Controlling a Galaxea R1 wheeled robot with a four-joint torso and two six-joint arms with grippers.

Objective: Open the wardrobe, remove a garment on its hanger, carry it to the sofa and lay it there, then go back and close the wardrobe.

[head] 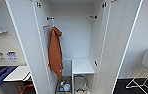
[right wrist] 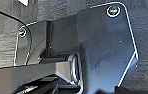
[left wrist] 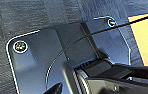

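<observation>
Dark carpet (left wrist: 27, 17) sits under both my wrists, so my arms hang low; I cannot tell either gripper's state. Ahead at twelve o'clock, the wardrobe (head: 22, 47) stands open, ready for reaching in. An orange garment (head: 55, 53) hangs inside.

The wardrobe (head: 76, 37) stands wide open, seen from the front and slightly above. It is tall, narrow and white, with both full-height doors swung outward (the left door (head: 27, 45) angles toward the camera, the right door (head: 117, 42) does the same on its side). Small hinges show along the inner edges of both doors. The inside is plain white, with a low white shelf (head: 82, 66) at the right of the lower compartment.
</observation>
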